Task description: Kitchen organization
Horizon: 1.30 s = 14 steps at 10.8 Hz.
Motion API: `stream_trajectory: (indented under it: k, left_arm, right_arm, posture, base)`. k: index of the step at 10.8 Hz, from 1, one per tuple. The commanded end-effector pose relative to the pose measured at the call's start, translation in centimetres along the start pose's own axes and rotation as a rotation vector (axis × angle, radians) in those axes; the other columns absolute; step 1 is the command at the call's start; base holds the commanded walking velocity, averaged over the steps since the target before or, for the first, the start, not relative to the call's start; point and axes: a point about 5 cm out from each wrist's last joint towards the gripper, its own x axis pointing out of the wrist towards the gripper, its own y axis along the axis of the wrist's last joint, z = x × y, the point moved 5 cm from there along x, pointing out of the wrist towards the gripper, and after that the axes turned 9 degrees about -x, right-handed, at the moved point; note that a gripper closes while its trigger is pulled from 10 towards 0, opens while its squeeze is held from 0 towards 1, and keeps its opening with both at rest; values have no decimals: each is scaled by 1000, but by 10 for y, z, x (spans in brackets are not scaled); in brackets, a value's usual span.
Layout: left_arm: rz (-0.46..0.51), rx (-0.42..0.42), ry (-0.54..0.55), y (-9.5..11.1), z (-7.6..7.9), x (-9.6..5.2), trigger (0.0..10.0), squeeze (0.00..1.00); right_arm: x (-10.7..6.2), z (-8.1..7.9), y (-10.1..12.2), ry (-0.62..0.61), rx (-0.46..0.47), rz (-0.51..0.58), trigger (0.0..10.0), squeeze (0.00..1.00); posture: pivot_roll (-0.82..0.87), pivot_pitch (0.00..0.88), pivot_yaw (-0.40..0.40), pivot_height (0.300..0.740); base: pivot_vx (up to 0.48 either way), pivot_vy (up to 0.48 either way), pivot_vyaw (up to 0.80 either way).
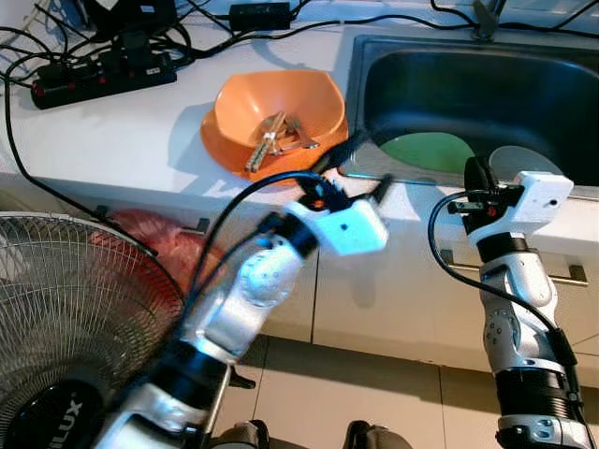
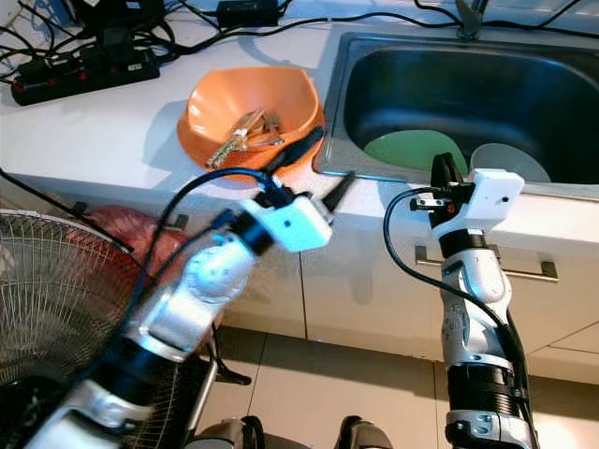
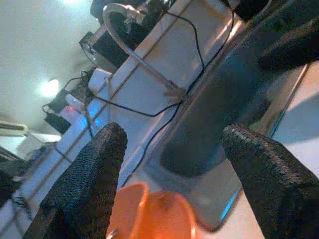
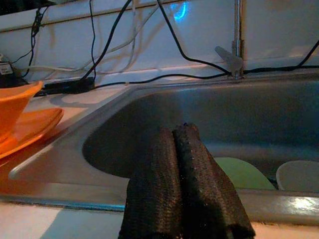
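We stand before the white countertop [image 1: 122, 140], whose front edge runs just above the white cabinet doors [image 1: 374, 299]; a round wire fan [image 1: 65, 290] crowds our left side, while tiled floor [image 1: 356, 388] lies open below. Our left gripper [image 1: 358, 164] hovers over the counter's front edge between the orange plastic bowl [image 1: 281, 105] and the stainless steel sink [image 1: 487, 94], its fingers spread apart and holding nothing. Our right gripper [image 1: 475, 174] rests at the sink's front rim, fingers pressed together and empty. The orange bowl sits on an orange plate [image 1: 217, 148] near the sink's left rim and holds cutlery. Inside the sink lie a green plate [image 1: 426, 152] and a pale plate [image 1: 510, 161]. A black power strip [image 1: 103, 77] lies far back.
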Motion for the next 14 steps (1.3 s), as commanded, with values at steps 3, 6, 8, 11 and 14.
stream_trajectory:
  k: [3,6,8,11,14]
  left_arm:
    - [-49,97,4,-4,1,-7,10000,0]
    - [-146,158,90,-21,-20,-17,10000,0]
    - [-180,198,107,-29,-28,-19,10000,0]
    - [-188,209,114,-30,-29,-18,10000,0]
    - [-226,206,114,-40,-26,-12,10000,0]
  right_arm:
    - [-11,-4,-26,4,36,-98,10000,0]
    - [-10,-5,-27,9,39,-99,10000,0]
    - [-10,-5,-26,10,37,-96,10000,0]
    - [-11,-6,-27,13,38,-99,10000,0]
    - [-9,-7,-27,13,39,-99,10000,0]
  posture:
    - [37,165,61,740]
    - [40,159,62,740]
    - [39,153,62,740]
    - [40,164,59,740]
    - [37,169,57,740]
  base:
    - [0,0,0]
    - [0,0,0]
    - [0,0,0]
    - [0,0,0]
    - [0,0,0]
